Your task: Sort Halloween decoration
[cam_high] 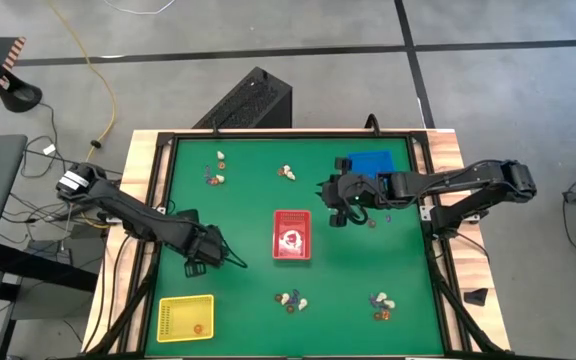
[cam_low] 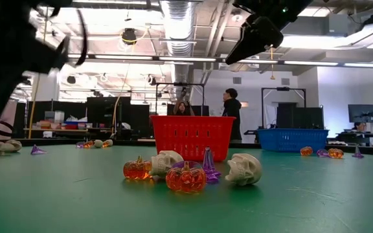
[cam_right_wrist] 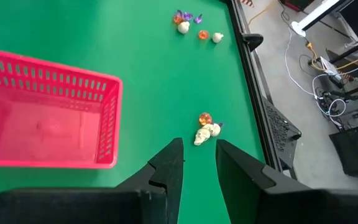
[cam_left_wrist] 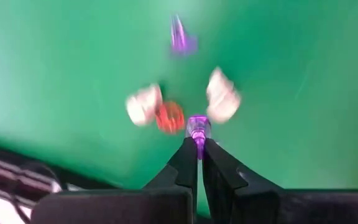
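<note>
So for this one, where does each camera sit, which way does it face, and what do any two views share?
High: overhead, looking down; both arms, left gripper, right gripper.
Low: table height, facing the room; red tray.
Left wrist: looks past shut fingers pinching a purple trinket.
Right wrist: looks down past its parted fingers.
Shared: the red tray also shows in the high, right wrist views.

Green table (cam_high: 248,200). Red tray (cam_high: 292,235) at centre, yellow tray (cam_high: 185,318) at near left corner, blue tray (cam_high: 371,162) far right. Trinket clusters (cam_high: 290,299) dotted about in small groups. Left gripper (cam_high: 230,256) low over the mat, left of red tray. Right gripper (cam_high: 330,200) beside blue tray.
</note>
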You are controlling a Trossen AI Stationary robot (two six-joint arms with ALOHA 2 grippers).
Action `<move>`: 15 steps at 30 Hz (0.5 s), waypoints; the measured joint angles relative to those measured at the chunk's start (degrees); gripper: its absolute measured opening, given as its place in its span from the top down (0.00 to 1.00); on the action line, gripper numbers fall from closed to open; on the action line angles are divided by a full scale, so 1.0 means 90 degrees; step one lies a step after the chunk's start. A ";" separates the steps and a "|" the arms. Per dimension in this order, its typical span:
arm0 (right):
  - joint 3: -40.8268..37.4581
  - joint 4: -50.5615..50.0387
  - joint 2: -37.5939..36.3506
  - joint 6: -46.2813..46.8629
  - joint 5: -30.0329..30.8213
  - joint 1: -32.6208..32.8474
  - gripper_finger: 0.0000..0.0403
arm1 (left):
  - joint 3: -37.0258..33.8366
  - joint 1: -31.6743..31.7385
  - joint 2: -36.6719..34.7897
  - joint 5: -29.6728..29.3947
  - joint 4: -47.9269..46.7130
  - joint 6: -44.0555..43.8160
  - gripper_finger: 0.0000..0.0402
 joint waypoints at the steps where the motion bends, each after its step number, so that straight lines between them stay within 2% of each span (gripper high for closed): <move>1: 0.0000 -0.0029 -0.0001 0.0001 0.0000 0.0000 0.69 | 0.0161 0.0000 0.0000 -0.0202 0.0013 0.0007 1.00; 4: 0.0000 -0.0139 0.0001 0.0005 0.0000 0.0000 0.69 | 0.0484 0.0000 -0.0002 -0.0951 0.0490 0.0226 1.00; 7: 0.0000 -0.0174 0.0000 0.0179 0.0000 0.0021 0.69 | 0.0430 0.0000 0.0000 -0.1988 0.2153 0.0930 1.00; 9: 0.0000 -0.0174 0.0001 0.0372 0.0002 0.0060 0.69 | 0.0263 0.0071 0.0035 -0.2300 0.3558 0.1854 1.00; 12: 0.0002 -0.0256 0.0000 0.0595 -0.0002 0.0139 0.69 | -0.0087 0.0296 0.0217 -0.2079 0.5792 0.3363 1.00; 15: 0.0002 -0.0484 -0.0001 0.0728 0.0000 0.0245 0.69 | -0.0200 0.0688 0.0475 -0.1403 0.7193 0.4390 1.00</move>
